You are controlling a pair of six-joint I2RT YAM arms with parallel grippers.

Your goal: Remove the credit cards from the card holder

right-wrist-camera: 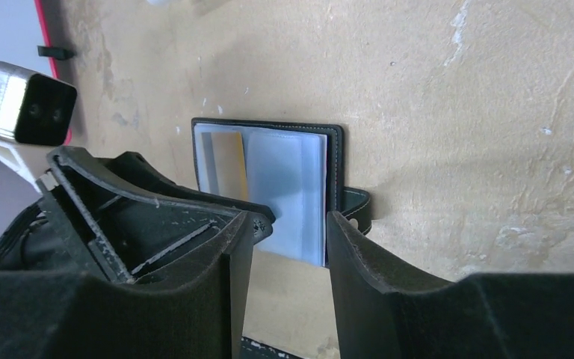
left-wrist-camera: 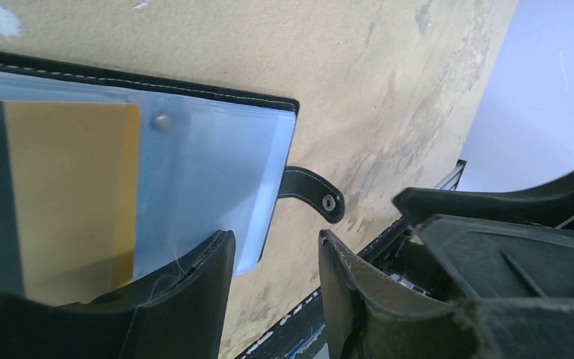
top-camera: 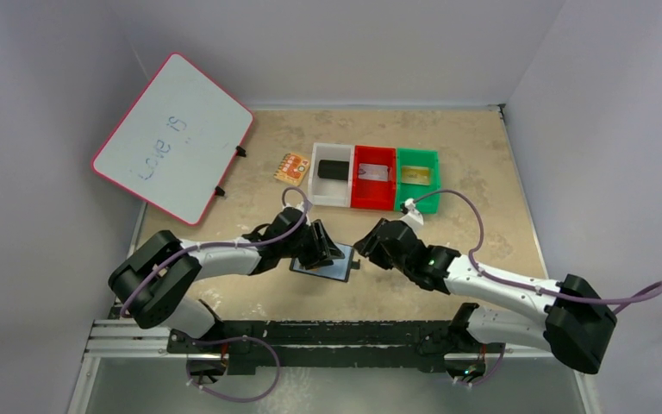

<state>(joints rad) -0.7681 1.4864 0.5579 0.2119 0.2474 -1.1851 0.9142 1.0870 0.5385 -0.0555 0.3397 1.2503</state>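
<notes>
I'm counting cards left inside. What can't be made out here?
Top view: the left gripper covers part of the open black card holder; pockets too small.
Left wrist: the frame edge and a finger cut off the gold-tan plastic card.
Right wrist: the left gripper hides the holder's corner.

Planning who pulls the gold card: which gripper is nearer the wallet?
Left. The left gripper hangs over the wallet, one finger above its edge; the right gripper sits beside its strap.

card holder [top-camera: 332, 266]: black, open flat on table [top-camera: 483, 155], pale blue faces up, strap tab [left-wrist-camera: 314, 191] sticking out | gold-tan card [left-wrist-camera: 67, 194]: inside its sleeve | silver-grey card [top-camera: 374, 173]: flat in red bin [top-camera: 374, 153] | second gold-tan card [top-camera: 415, 176]: in green bin [top-camera: 417, 156]
</notes>
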